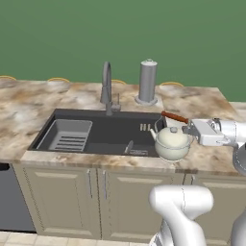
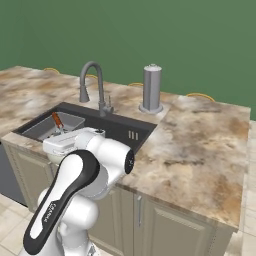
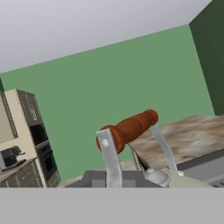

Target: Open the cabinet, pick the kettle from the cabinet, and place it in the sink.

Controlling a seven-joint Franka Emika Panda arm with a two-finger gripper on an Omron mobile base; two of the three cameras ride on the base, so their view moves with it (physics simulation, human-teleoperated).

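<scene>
In front of counter, I see fingers [image 1: 188, 129] clamped on kettle [image 1: 171, 142] handle, kettle roughly upright.

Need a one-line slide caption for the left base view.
Gripper shut on the kettle, carrying it in front of the counter.

- I see the dark grey rectangular sink [image 1: 103, 130] sunk into the marble-patterned counter [image 1: 202, 103], its ribbed tray insert [image 1: 67, 135] at the left end.
- The grey arched faucet [image 1: 106, 86] stands behind the basin, the tall grey cylinder [image 1: 147, 81] just to its right.
- The cream-white rounded kettle [image 1: 171, 142] is held up in front of the counter.
</scene>
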